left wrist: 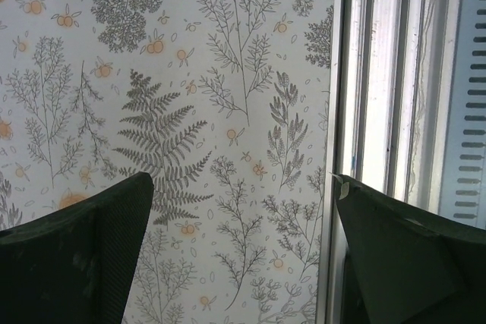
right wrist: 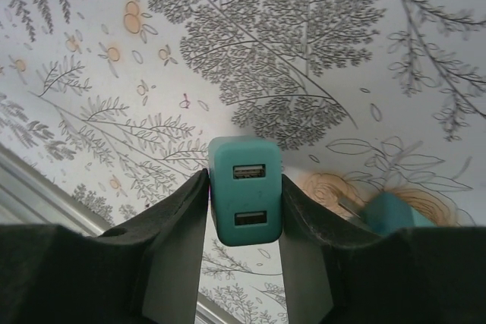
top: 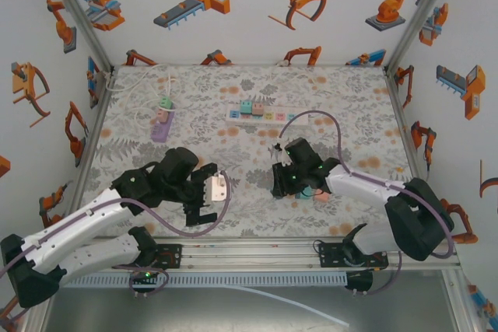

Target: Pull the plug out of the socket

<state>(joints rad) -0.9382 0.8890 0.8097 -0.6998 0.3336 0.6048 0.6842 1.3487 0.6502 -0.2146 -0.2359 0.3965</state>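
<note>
Nearest me, the aluminium rail runs along the front edge of the bench, far to the near side of the white power strip. Just past that rail the left claw hangs with its fingers spread wide, and only flowered cloth shows between them. One finger hangs just short of the rail itself, so there is little room on that side. A pale block sits against the claw's head, and I can't tell whether it belongs to the arm or lies loose. Across from it, also on the near side of the strip and well apart from it, the right claw pinches the teal plug by its two flanks. The plug is out of any socket, with its two USB slots facing the wrist camera. Its prongs are hidden beneath it, and I can't say whether it touches the bench. Just beside it a second teal piece and something pink poke out from under the arm, blurred and half cut off. Open cloth lies between both claws and the strip. The strip carries a row of small coloured plugs, too small to sort. Left of the strip lies a purple socket block with a green plug at its far end.
</note>
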